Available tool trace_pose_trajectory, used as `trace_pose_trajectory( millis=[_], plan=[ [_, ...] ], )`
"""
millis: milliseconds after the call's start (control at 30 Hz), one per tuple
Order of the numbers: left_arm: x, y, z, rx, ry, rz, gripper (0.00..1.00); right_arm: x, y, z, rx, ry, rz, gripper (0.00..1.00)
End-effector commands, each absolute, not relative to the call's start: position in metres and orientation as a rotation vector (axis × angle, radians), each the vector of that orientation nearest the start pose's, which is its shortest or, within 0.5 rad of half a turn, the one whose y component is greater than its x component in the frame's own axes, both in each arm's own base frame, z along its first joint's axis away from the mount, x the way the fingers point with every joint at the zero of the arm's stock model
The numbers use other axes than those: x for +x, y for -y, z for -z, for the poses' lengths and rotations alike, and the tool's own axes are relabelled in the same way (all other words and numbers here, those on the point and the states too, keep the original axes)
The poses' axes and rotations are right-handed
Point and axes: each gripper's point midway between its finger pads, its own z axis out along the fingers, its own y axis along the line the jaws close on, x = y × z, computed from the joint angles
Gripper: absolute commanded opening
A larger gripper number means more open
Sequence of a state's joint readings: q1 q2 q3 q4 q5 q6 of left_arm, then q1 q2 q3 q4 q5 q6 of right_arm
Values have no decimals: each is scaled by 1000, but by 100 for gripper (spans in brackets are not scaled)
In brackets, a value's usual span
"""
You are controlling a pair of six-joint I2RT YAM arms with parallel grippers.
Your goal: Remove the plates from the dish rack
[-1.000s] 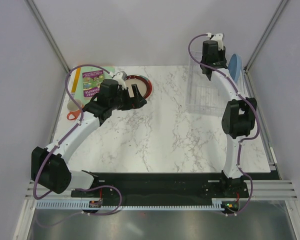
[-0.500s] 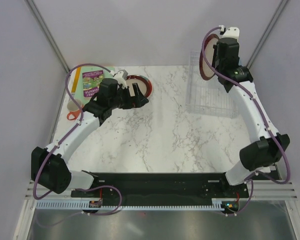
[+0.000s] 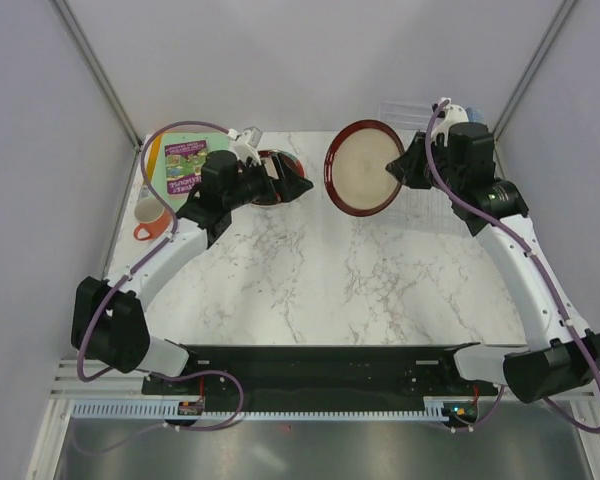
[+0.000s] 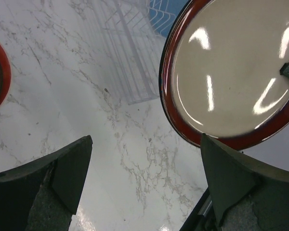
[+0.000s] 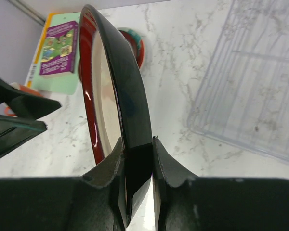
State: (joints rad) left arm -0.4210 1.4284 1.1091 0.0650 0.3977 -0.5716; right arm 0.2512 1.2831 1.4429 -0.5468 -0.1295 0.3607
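Note:
My right gripper [image 3: 398, 170] is shut on the rim of the dark red-rimmed plate with a cream centre [image 3: 362, 168]. It holds the plate upright in the air, left of the clear dish rack [image 3: 420, 205]. In the right wrist view the fingers [image 5: 106, 168] pinch the plate's dark edge [image 5: 123, 91]. My left gripper [image 3: 296, 186] is open and empty, just right of the red-rimmed plate with a cream centre [image 3: 270, 172] lying on the table. The left wrist view shows the held plate [image 4: 231, 72], the rack [image 4: 125, 53] and a light blue plate [image 4: 159, 12] behind it.
A green and purple book [image 3: 180, 165] lies at the back left, with an orange mug [image 3: 150, 218] in front of it. The rack stands at the back right by the wall. Grey walls close in both sides.
My right arm lifted the red-rimmed plate out of the rack and swung it left over the table, face towards the camera. My left gripper shifted slightly right and back.

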Motion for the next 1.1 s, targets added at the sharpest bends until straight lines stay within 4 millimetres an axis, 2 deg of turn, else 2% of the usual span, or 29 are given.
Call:
trace_pose_trajectory(
  millis=[0, 167, 233, 467, 567, 600, 667, 700, 733, 933, 967, 1033, 1067],
  plan=[
    [368, 278, -286, 163, -1823, 1186, 100, 344, -161, -425, -11, -1688, -830, 0],
    [365, 285, -287, 154, -1793, 1272, 100, 335, -178, -422, -37, -1662, -971, 0],
    [363, 286, -281, 145, -1800, 1298, 100, 333, -182, -422, -32, -1656, -1014, 0],
    [358, 296, -288, 156, -1725, 1417, 97, 320, -197, -408, -46, -1671, -1133, 0],
    [358, 298, -292, 165, -1715, 1433, 66, 317, -199, -402, -50, -1682, -1149, 0],
    [360, 298, -293, 164, -1716, 1433, 49, 316, -200, -400, -54, -1688, -1156, 0],
    [359, 299, -293, 172, -1724, 1434, 31, 315, -202, -394, -54, -1699, -1174, 0],
    [359, 299, -294, 176, -1721, 1434, 8, 314, -204, -391, -60, -1708, -1187, 0],
    [359, 300, -293, 173, -1729, 1434, 2, 314, -205, -391, -61, -1704, -1196, 0],
    [362, 294, -283, 161, -1758, 1374, 2, 313, -214, -371, -64, -1756, -1265, 1],
    [363, 292, -283, 153, -1762, 1354, 2, 315, -215, -368, -61, -1764, -1263, 9],
    [370, 284, -275, 114, -1810, 1269, 2, 317, -213, -365, -55, -1768, -1249, 36],
    [371, 281, -275, 105, -1818, 1237, 2, 320, -211, -363, -41, -1766, -1229, 64]
  ],
)
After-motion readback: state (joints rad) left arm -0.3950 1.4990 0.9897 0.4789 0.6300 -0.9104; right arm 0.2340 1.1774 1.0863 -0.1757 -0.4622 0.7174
